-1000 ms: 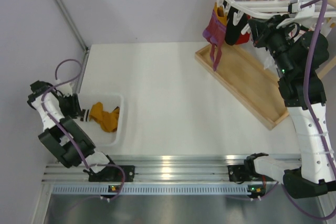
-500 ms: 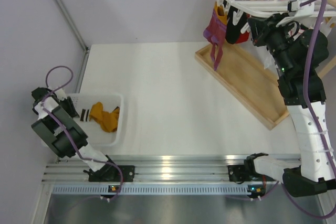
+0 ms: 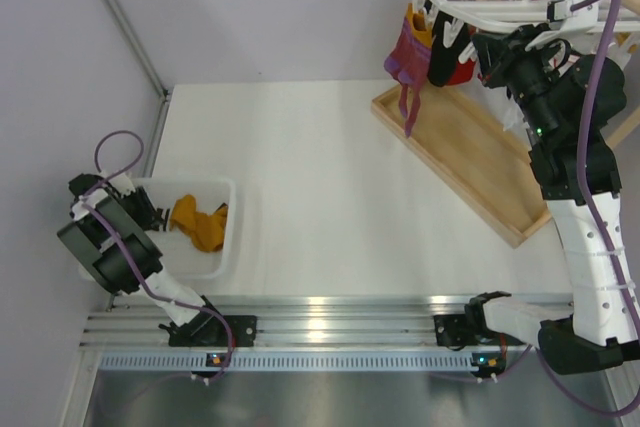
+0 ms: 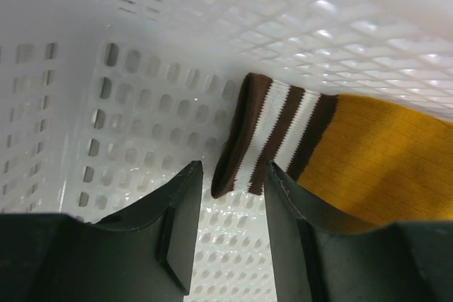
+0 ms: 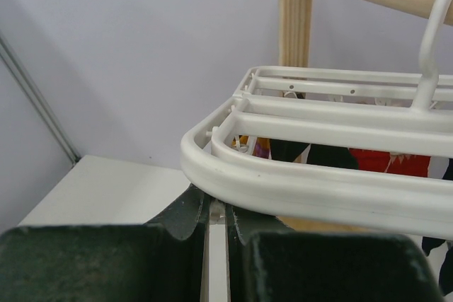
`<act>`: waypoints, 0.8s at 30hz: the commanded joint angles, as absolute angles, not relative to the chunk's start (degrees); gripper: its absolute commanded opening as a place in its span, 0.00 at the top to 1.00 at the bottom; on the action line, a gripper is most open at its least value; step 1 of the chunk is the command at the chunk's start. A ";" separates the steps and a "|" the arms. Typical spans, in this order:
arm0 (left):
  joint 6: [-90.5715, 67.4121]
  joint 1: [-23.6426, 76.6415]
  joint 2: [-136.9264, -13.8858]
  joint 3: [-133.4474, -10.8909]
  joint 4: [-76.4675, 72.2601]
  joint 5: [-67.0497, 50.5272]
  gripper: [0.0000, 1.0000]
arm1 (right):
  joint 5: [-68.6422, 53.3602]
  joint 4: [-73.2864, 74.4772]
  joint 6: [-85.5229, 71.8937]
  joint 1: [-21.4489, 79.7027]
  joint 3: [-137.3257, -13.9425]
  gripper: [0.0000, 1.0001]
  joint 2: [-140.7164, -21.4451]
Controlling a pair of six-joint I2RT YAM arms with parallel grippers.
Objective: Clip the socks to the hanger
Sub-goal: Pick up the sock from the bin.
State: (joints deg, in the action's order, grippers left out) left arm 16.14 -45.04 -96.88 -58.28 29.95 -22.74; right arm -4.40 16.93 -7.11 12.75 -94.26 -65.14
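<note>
Down inside the white perforated plastic basket [image 4: 134, 97], on the left of the white desk [image 3: 320, 187], the left end effector [image 4: 231, 173] has its jaws partly spread. The brown-and-white striped cuff of the limp mustard-yellow sock [image 4: 382, 160] lies between the fingertips, not pinched. The rest of that sock is heaped toward the basket's right side. At the far right, the right end effector [image 5: 218, 211] is raised with its jaws pressed together, just under the rounded rim of the white plastic barred hanger [image 5: 318, 190]. Purple [image 3: 403, 55], black and red socks hang from the hanger above a long wooden tray [image 3: 470, 162].
</note>
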 commanded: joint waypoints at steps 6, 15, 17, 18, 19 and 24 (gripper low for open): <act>14.85 -44.12 -98.52 -57.39 26.98 -26.37 0.56 | -4.31 18.63 -5.19 13.45 -97.03 1.00 -66.18; 17.14 -42.89 -94.59 -57.48 29.26 -25.94 1.00 | -3.96 18.54 -5.27 13.36 -96.68 1.00 -65.83; 17.23 -42.89 -92.65 -58.09 30.31 -25.49 1.00 | -3.96 18.54 -5.36 13.45 -96.50 1.00 -65.66; 17.40 -42.89 -89.77 -58.62 30.93 -25.31 1.00 | -3.96 18.46 -5.27 13.45 -96.42 1.00 -65.48; 17.40 -42.89 -88.00 -59.58 31.46 -25.14 1.00 | -3.96 18.46 -5.36 13.36 -96.33 1.00 -65.39; 19.16 -42.19 -74.48 -63.27 33.74 -26.80 1.00 | -3.96 18.19 -5.71 13.45 -95.98 1.00 -65.13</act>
State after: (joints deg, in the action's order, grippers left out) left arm 17.08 -42.94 -84.62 -58.76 32.60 -24.69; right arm -4.38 17.54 -6.63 12.86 -95.37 -65.45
